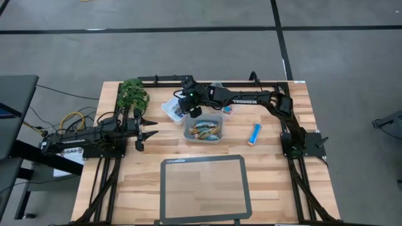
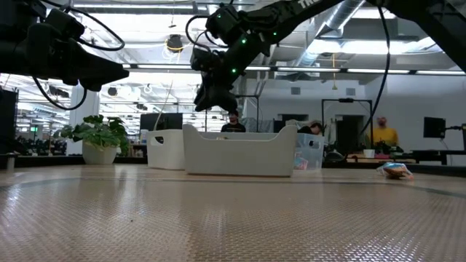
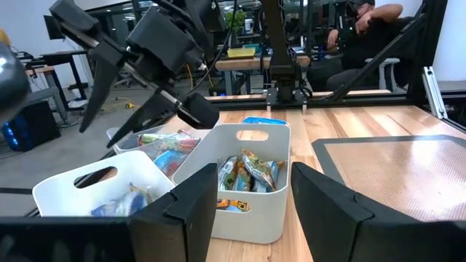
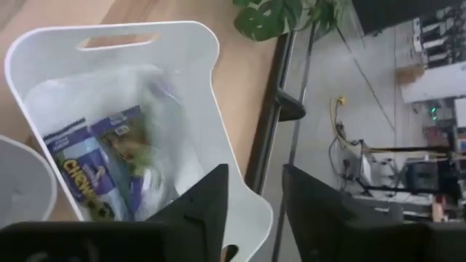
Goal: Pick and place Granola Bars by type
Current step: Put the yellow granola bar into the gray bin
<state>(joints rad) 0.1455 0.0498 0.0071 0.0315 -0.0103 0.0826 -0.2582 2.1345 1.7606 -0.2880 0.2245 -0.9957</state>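
The right arm carries white lettering "TROSSEN" at about twelve o'clock on the bench, and a purple bar wrapper reads "CHEW…".

Blurred in the right wrist view — purple bars in a white tub, print barely legible. Third tub largely hidden beneath the right arm from above.

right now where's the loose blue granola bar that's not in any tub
In the high view the blue granola bar lies alone on the wooden table, right of the middle tub and just inside the right arm's base.
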